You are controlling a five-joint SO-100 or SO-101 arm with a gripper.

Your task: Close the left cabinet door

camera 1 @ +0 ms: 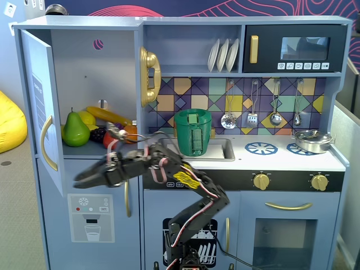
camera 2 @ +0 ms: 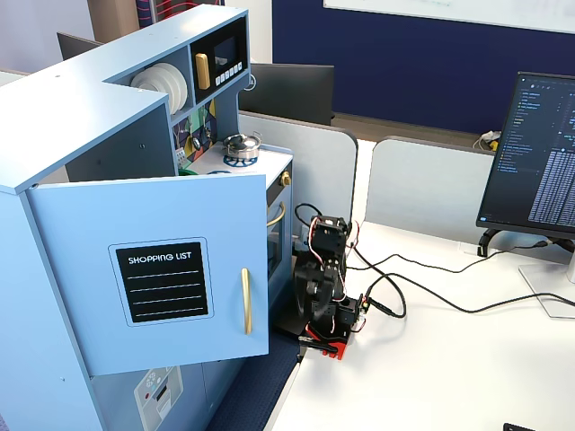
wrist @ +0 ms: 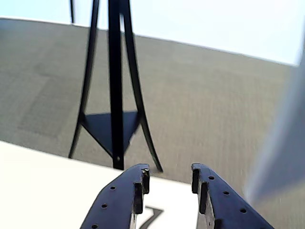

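door work first: the left cabinet door (camera 2: 171, 269) stands swung wide open from the toy kitchen (camera 1: 236, 163), hinged at its outer left edge in a fixed view, chalkboard panel (camera 2: 163, 281) and gold handle (camera 2: 245, 301) facing away from the shelf of toy fruit (camera 1: 84, 128). your gripper (camera 1: 79, 181) hangs low just inside the door's free edge, fingers (wrist: 138, 188) parted a little with nothing between them. expect a light, rigid wooden panel that swings freely on its hinges. you needn't grasp it; judge a push on the outer face near the handle, far from the hinge.
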